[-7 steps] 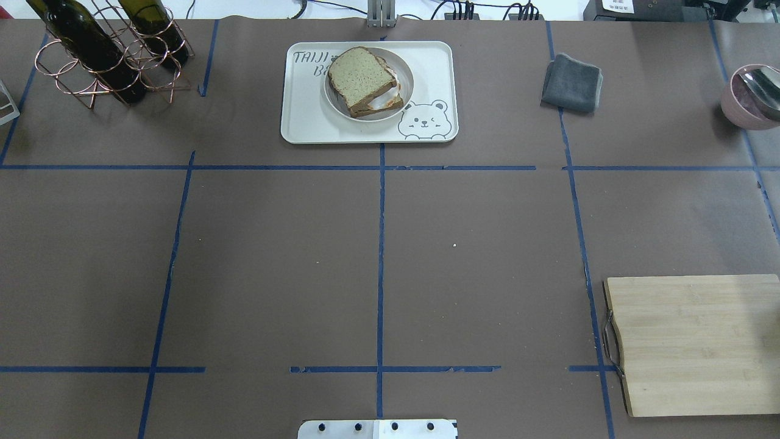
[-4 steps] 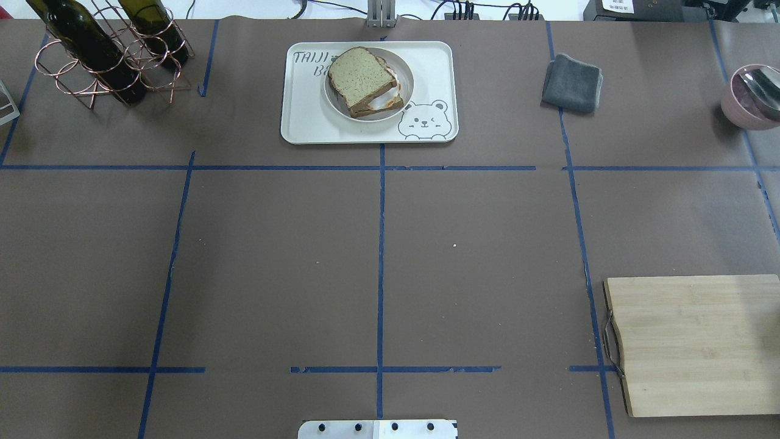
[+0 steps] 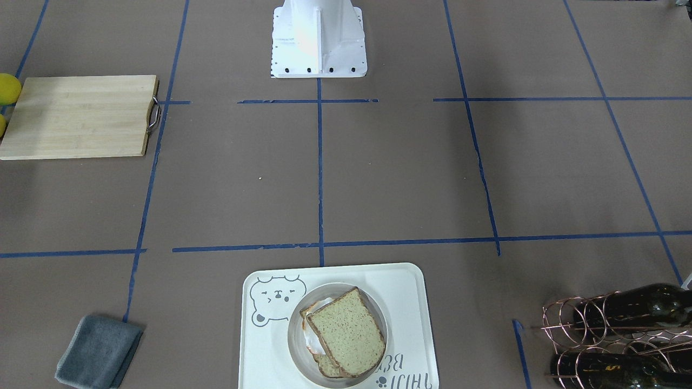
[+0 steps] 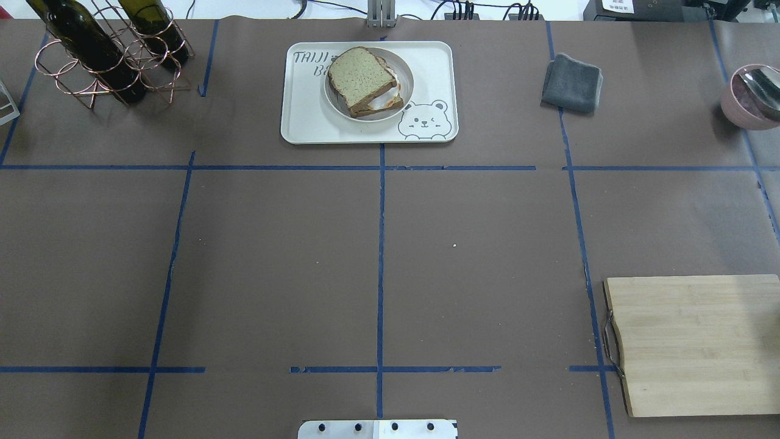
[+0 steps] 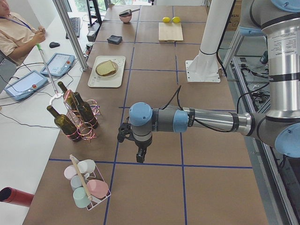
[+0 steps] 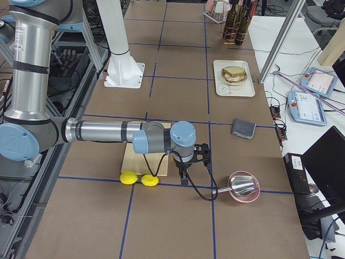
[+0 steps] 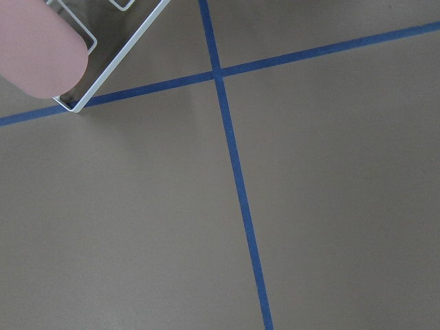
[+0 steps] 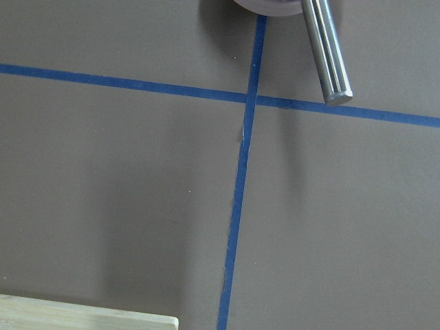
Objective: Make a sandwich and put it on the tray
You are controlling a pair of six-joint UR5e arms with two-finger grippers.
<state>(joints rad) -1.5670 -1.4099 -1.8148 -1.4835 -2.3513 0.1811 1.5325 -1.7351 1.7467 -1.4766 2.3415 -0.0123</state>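
Observation:
The sandwich (image 4: 361,78), two speckled bread slices with white egg showing between them, lies on a round plate (image 4: 407,91) on the cream bear tray (image 4: 304,125) at the table's far middle. It also shows in the front-facing view (image 3: 346,336), on the tray (image 3: 413,302). My left gripper (image 5: 139,157) hangs over bare table near the bottle rack, far from the tray. My right gripper (image 6: 183,178) hangs by the cutting board's corner. Both show only in the side views, so I cannot tell whether they are open or shut.
A copper rack with wine bottles (image 4: 103,55) stands far left. A grey cloth (image 4: 571,83) and a pink bowl with a metal ladle (image 4: 746,100) are far right. A wooden cutting board (image 4: 694,344) lies near right, two lemons (image 6: 139,178) beside it. A cup rack (image 5: 86,185) stands near the left gripper.

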